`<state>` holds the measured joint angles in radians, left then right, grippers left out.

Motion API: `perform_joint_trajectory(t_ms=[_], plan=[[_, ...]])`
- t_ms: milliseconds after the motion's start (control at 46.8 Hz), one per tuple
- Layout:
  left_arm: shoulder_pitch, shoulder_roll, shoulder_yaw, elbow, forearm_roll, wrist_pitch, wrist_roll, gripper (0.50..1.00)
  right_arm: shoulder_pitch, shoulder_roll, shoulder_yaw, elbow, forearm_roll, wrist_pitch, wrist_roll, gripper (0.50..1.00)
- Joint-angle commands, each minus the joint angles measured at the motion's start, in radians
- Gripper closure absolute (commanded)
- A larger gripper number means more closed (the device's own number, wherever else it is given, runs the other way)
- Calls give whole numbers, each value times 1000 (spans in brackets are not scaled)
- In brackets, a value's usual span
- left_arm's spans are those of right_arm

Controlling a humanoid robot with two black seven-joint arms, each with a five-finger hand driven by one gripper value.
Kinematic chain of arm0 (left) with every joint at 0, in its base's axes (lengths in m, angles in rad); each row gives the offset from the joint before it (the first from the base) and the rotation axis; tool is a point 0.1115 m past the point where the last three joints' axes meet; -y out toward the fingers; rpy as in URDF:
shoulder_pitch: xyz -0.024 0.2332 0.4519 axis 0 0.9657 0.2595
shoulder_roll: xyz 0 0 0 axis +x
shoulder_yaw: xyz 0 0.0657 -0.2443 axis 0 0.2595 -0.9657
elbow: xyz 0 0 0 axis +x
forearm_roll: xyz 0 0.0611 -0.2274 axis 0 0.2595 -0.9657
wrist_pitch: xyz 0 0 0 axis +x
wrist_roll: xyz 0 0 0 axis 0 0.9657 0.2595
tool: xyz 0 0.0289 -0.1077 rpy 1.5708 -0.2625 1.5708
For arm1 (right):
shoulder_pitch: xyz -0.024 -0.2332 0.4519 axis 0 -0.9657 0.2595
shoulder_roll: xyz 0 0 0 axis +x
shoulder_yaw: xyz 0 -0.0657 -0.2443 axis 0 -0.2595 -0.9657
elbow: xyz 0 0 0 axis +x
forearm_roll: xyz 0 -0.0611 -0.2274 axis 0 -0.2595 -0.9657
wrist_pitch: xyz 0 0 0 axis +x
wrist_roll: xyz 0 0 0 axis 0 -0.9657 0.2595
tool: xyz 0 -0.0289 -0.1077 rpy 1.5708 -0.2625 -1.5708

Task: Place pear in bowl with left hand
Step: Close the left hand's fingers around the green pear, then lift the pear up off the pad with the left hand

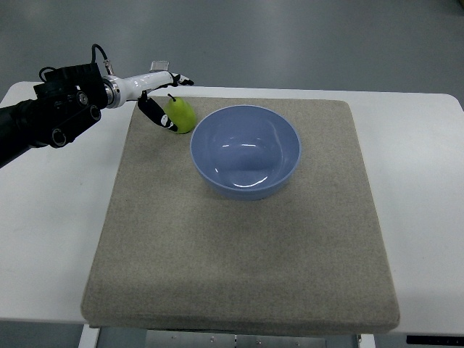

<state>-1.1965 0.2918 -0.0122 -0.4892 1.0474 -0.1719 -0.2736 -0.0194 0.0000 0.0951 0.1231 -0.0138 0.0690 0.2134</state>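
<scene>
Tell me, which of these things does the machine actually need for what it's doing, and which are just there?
Needed for the job:
- pear, green, lying on the mat just left of the bowl
- bowl, blue and empty
- left hand, at the pear, fingers around its left side

Just there:
- grey mat under the pear and bowl
- white table beneath the mat

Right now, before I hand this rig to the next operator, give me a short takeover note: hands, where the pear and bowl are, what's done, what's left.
Left hand: at the far-left part of the mat, fingers around the pear; I cannot tell whether the grasp is closed or the pear is lifted.
Right hand: not in view.
Pear: green, just left of the bowl, outside it, close to its rim.
Bowl: blue, empty, upright on the mat's far half.
Done: hand has reached the pear.
Left: secure the grasp, lift, carry right over the rim, release into the bowl.
</scene>
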Motion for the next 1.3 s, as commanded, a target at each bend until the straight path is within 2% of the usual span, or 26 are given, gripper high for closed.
perform_joint_trajectory(t_ms=[0,428,706,920,984,1176,1241,1283], plan=[[3,0,6,0,0,0,-1,514,0,0,0,1,0,0,1,574],[11,-19,14,0,20,3,-1,531,1,0,0,0,0,0,0,574],[17,-23,14,0,20,8,-1,566,1,0,0,1,0,0,0,574],[18,-23,14,0,20,12,-1,729,1,0,0,0,0,0,0,574],[18,-23,14,0,20,12,1,797,1,0,0,1,0,0,0,574],[17,-16,12,-5,20,12,1,919,0,0,0,1,0,0,0,574],[15,-8,9,-12,19,12,-1,988,1,0,0,0,0,0,0,574],[15,-5,5,-14,17,12,-1,1000,1,0,0,0,0,0,0,574]])
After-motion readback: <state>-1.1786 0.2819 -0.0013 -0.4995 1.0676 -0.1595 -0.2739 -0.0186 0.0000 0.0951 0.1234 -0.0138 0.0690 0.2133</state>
